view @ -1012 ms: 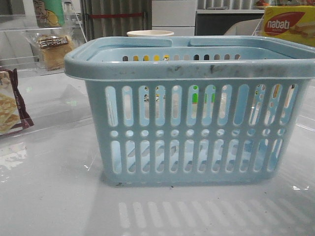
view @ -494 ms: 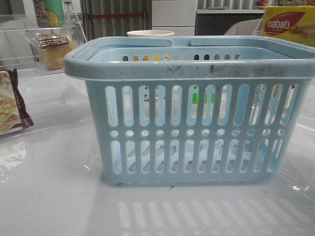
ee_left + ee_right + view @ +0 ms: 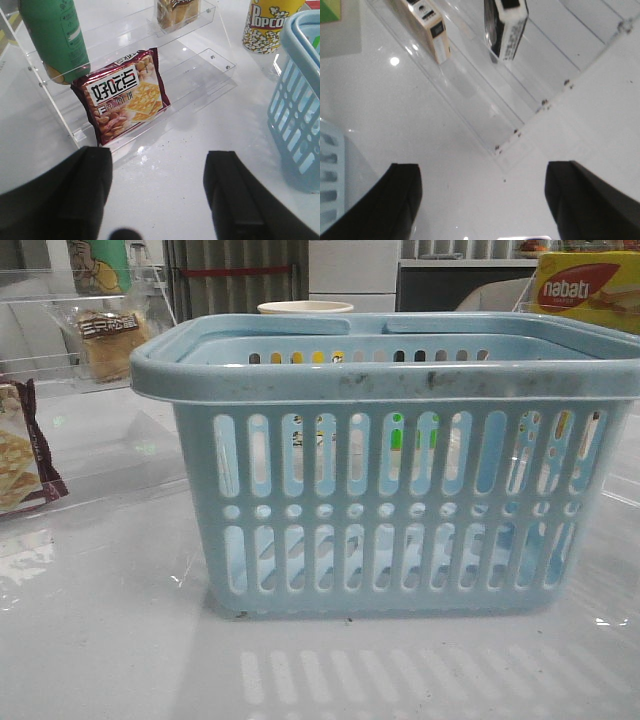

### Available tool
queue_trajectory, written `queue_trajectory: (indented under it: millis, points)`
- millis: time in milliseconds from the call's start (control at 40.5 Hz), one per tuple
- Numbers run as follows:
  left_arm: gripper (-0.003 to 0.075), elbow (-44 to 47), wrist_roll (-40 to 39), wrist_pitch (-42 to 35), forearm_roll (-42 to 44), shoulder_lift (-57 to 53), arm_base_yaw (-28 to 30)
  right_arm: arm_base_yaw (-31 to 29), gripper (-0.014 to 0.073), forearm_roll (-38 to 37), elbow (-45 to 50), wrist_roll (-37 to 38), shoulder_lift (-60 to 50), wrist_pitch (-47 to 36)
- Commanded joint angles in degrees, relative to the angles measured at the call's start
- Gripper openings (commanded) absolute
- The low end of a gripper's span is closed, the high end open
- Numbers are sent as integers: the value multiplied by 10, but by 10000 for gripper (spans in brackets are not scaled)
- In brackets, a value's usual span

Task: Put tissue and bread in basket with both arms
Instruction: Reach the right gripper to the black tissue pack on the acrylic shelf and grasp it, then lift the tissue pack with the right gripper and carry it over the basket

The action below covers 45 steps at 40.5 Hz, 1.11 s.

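The pale blue basket [image 3: 400, 510] fills the middle of the front view; its side also shows in the left wrist view [image 3: 300, 100]. The bread [image 3: 105, 335] stands on a clear shelf at the far left and shows in the left wrist view [image 3: 175, 12]. The tissue [image 3: 505, 27], a small dark pack with a white printed side, stands on a clear shelf in the right wrist view. My left gripper [image 3: 157, 155] is open and empty over the table, short of the shelf. My right gripper [image 3: 482, 167] is open and empty near the shelf's corner. Neither gripper shows in the front view.
A maroon-edged cracker packet [image 3: 122, 97] leans on the left shelf beside a green bottle [image 3: 55, 37]. A popcorn cup [image 3: 267, 22] stands between the shelf and the basket. A tan box [image 3: 427, 27] stands near the tissue. The yellow nabati box [image 3: 585, 290] is at the back right.
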Motion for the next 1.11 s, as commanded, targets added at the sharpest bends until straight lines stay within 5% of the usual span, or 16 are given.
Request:
queue_trajectory:
  millis: [0, 617, 864, 1086]
  points:
    - [410, -17, -1, -51, -5, 6, -1, -4, 611, -7, -56, 0, 36, -54]
    - [256, -17, -1, -59, -5, 6, -1, -4, 605, -13, -121, 0, 202, -263]
    - [200, -17, -1, -59, -5, 6, -1, -4, 283, -13, -121, 0, 203, -301]
    - [162, -17, -1, -59, -5, 6, -1, -2, 180, -13, -121, 0, 201, -294]
